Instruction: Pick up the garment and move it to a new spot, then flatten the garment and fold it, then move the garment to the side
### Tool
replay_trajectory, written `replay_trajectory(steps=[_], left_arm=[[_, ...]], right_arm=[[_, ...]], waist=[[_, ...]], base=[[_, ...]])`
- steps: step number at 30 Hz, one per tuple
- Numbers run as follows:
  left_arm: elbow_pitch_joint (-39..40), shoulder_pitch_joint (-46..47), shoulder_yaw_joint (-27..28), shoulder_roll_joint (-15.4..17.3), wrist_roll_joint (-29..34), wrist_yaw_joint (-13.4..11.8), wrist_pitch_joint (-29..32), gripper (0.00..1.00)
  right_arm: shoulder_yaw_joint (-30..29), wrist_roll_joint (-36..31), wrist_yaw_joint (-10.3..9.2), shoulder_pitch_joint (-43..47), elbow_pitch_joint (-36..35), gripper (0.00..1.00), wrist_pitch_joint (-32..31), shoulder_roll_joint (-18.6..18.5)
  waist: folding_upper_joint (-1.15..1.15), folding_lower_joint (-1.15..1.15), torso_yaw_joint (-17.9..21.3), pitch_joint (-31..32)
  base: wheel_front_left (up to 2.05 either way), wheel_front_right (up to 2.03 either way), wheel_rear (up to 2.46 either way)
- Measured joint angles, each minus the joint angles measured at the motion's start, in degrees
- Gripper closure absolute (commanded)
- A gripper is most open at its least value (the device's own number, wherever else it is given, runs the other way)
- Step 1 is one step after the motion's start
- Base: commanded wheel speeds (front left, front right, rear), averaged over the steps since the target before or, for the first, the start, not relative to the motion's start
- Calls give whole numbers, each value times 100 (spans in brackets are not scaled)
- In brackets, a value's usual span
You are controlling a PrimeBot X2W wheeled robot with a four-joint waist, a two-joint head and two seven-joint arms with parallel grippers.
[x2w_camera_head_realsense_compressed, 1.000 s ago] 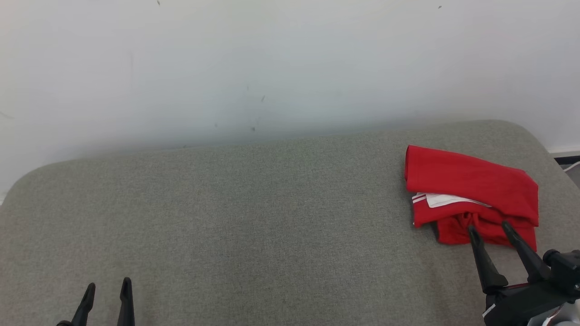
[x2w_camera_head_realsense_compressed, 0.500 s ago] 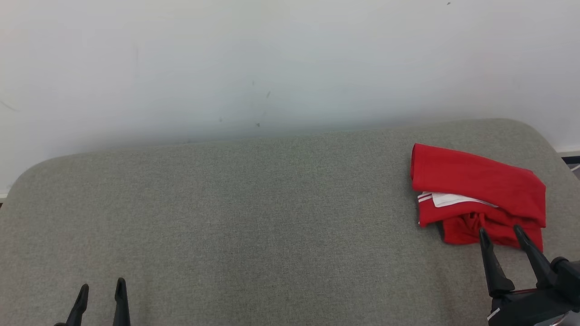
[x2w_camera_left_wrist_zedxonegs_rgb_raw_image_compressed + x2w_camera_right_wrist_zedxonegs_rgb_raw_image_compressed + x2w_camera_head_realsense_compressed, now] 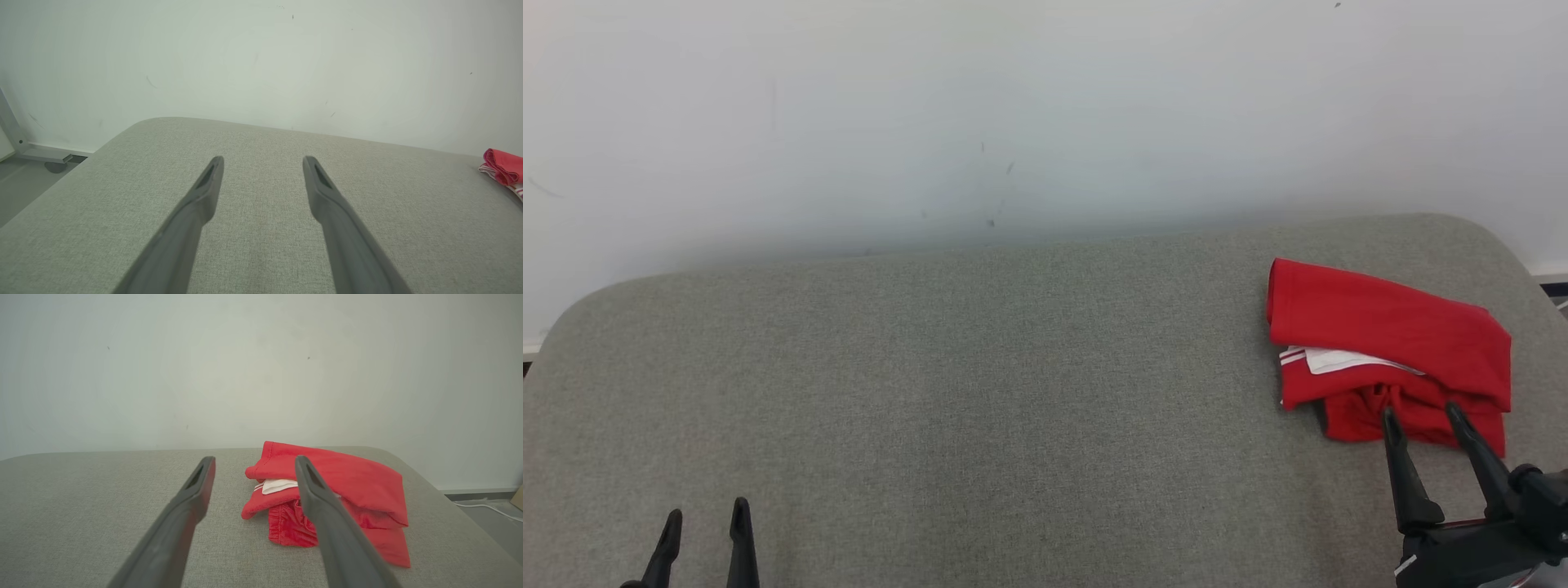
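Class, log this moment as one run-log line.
red garment: folded, right side of grey fabric surface | right pincer: open at its near edge, gripping nothing | left pincer: open, idle

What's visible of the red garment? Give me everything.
The red garment is soft, matte cloth, folded into a loose, uneven bundle. A white piece with red-and-white stripes peeks out between layers; a stitched hem shows on the lower layer. It lies on the grey fabric surface near its right far corner. The right gripper, open, points at its near edge; contact cannot be told.

The left hand (image 3: 707,511) has edged slightly to its left.
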State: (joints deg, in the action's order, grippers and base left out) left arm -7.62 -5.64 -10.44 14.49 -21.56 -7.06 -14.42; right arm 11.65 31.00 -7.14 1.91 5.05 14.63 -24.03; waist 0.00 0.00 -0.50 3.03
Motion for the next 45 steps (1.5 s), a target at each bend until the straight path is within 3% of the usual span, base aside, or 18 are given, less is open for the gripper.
replay_trajectory(steps=[6,7,17,45], left_arm=[[32,0,10,-15,42,0,0,0],[32,0,10,-15,42,0,0,100],[-261,-99,29,-224,-165,58,118,100],[-474,160,503,-536,-2326,464,779,100]], right_arm=[[-40,-79,0,4,-10,0,0,44],[-40,-79,0,4,-10,100,0,44],[-10,98,58,218,263,100,-108,364],[-626,1952,452,-25,561,100,-768,915]], waist=[[0,0,-8,3],[0,0,-8,3],[0,0,-7,-12],[0,0,11,-108]], base=[[0,0,0],[0,0,0],[0,0,0],[0,0,0]])
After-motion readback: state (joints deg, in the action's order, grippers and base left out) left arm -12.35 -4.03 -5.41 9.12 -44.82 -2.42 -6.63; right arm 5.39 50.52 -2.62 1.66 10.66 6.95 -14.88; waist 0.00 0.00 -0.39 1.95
